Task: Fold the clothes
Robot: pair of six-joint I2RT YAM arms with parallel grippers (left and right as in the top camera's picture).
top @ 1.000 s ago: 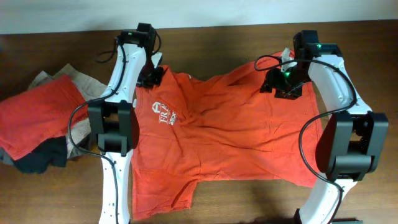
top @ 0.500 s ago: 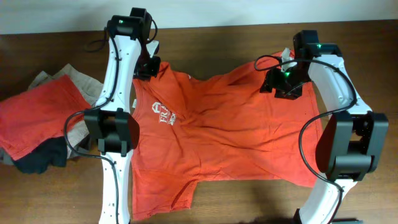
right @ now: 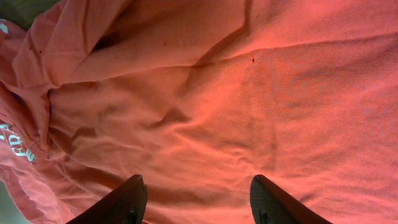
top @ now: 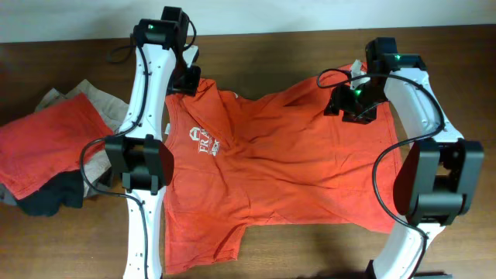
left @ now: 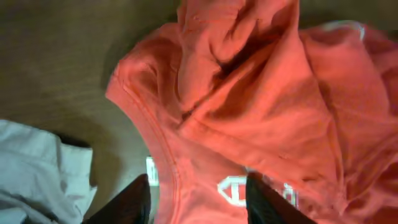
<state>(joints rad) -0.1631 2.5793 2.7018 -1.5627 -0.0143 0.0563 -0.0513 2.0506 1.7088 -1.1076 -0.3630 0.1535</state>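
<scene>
The orange T-shirt (top: 294, 170) lay spread across the middle of the desk (top: 271, 46), its long axis running side to side, roughly along the far edge. One sleeve trailed toward the near edge on the left, and the white logo (top: 205, 143) sat on the left half.

The left gripper (top: 184, 77) hovered over the shirt's far-left corner, jaws spread, with a curved hem and a bunched fold directly beneath them in the wrist view. The fabric there lay just below and ahead of the jaws, so this arm looked the nearer one for that corner. The right gripper (top: 356, 108) hung over the far-right part of the shirt, its jaws also spread wide above flat, lightly wrinkled cloth. Neither pair pinched anything.

Neither set of fingertips touched the cloth. The left arm covered a strip of the shirt's left edge from above, so the neckline was hard to place. A pile of clothes (top: 46, 147) sat at the left edge, well apart from the right arm. A scrap of white cloth (left: 37, 174) showed in the left wrist view, cut off at the frame.
</scene>
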